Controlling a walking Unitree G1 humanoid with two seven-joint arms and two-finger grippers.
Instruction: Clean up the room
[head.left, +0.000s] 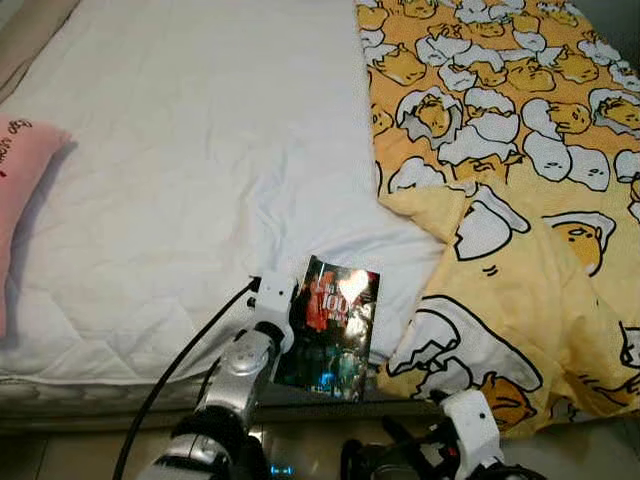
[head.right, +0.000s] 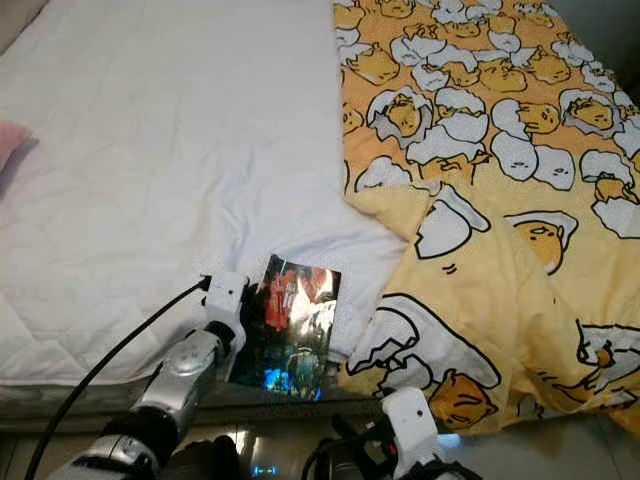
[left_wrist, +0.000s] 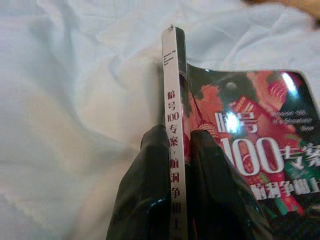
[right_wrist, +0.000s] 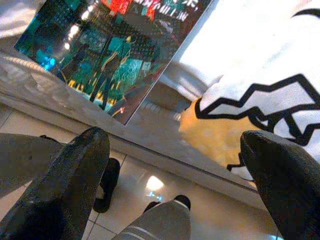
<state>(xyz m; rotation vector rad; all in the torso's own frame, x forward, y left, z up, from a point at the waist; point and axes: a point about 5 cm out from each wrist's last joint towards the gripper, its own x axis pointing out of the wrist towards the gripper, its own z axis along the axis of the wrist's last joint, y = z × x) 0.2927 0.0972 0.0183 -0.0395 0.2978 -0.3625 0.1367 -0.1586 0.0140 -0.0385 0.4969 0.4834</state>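
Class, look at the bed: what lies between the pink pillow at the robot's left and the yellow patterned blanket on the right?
Mostly bare white sheet, seen in the left eye view. Near the bed's front edge, the left gripper pinches a glossy book by its spine.

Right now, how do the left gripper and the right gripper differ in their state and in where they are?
The left gripper is shut on the spine of the book at the bed's near edge; the right gripper is open and holds nothing. The left gripper reaches up over the white sheet; the right gripper sits lower, beside the yellow patterned blanket, over the floor. Both have black fingers.
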